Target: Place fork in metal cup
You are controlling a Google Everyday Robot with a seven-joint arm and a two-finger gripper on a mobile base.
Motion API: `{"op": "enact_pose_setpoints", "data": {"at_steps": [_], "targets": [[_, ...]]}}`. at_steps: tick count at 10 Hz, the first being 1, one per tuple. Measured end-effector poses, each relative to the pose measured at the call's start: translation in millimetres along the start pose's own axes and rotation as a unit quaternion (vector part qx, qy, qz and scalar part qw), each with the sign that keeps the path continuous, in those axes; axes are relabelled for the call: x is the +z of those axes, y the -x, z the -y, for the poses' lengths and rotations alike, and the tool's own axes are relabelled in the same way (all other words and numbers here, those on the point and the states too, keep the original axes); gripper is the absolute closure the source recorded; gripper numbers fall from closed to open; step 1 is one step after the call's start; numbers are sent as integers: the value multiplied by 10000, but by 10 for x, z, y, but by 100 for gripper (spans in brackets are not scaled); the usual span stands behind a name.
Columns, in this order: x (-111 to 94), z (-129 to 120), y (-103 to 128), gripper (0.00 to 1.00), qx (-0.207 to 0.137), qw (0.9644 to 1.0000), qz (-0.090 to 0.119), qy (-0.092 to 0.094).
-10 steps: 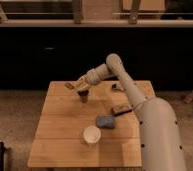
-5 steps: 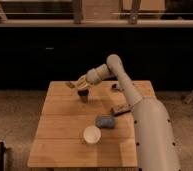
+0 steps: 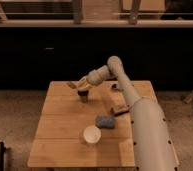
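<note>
The metal cup (image 3: 83,96) is a small dark tumbler standing upright on the wooden table (image 3: 60,125), toward the back and left of centre. My gripper (image 3: 79,85) hovers right above the cup's rim at the end of the outstretched arm. A small tan piece, likely the fork (image 3: 71,84), sticks out to the left of the gripper, just above and left of the cup.
A cream-white round cup (image 3: 92,134) stands near the table's front. A grey-blue lump (image 3: 105,121) lies beside it to the right. A dark flat object (image 3: 119,110) and a small object (image 3: 115,88) lie near the arm. Gravel floor surrounds the table.
The gripper has stayed over the dark cup, shifting only slightly. Nothing else on the table has moved.
</note>
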Motion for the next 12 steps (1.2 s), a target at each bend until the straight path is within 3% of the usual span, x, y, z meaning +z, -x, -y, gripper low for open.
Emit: {"op": "enact_pose_setpoints", "data": {"at_steps": [3, 4, 10, 12], "targets": [[-24, 27, -60, 98, 87, 10000, -5, -6], [-29, 34, -73, 93, 107, 9999, 7, 2], [20, 34, -130, 32, 243, 9996, 169, 22], [33, 23, -141, 20, 265, 9994, 202, -4]]}}
